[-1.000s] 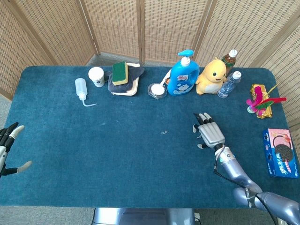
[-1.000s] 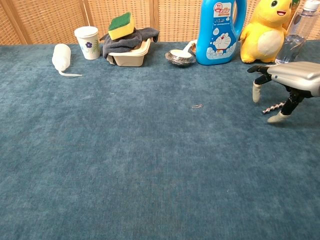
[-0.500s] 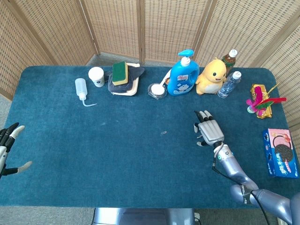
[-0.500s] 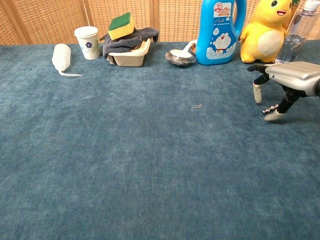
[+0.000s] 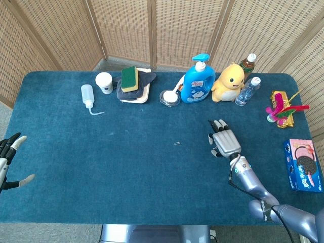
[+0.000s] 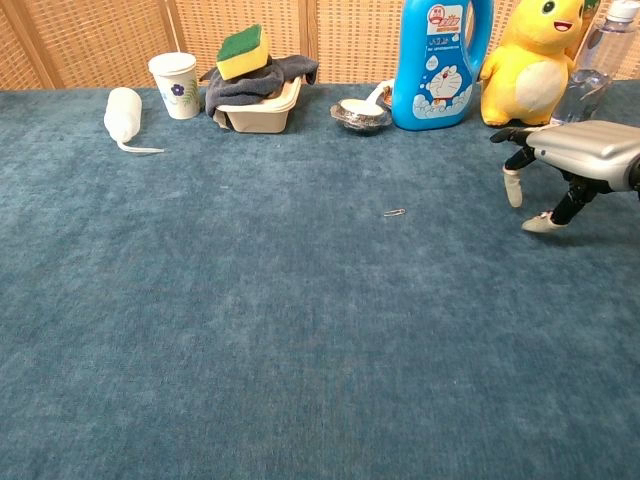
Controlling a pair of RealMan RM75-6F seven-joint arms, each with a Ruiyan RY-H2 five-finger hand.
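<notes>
Right robot hand (image 5: pixel 225 142) palm-down, fingers spread, empty, pointing toward yellow toy (image 5: pixel 228 83); paperclip (image 5: pixel 177 143) lies left-right.

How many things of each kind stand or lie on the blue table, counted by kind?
Bottles: 4 (squeeze bottle, blue pump bottle, clear water bottle, brown bottle)
Paper cup: 1
Sponge: 1
Plush toy: 1
Small bowl: 1
Cookie box: 1
Paper clip: 1
Other things: about 5
Total: about 15

Blue-carpeted table (image 5: pixel 126 167). Along far edge: squeeze bottle (image 5: pixel 87 94), cup (image 5: pixel 104 82), tray (image 5: pixel 134 95), bowl (image 5: pixel 170 97), detergent (image 5: pixel 196 81), toy (image 5: pixel 229 83). Paperclip (image 5: pixel 177 143) mid-table; cookie box (image 5: pixel 302 165) right.
</notes>
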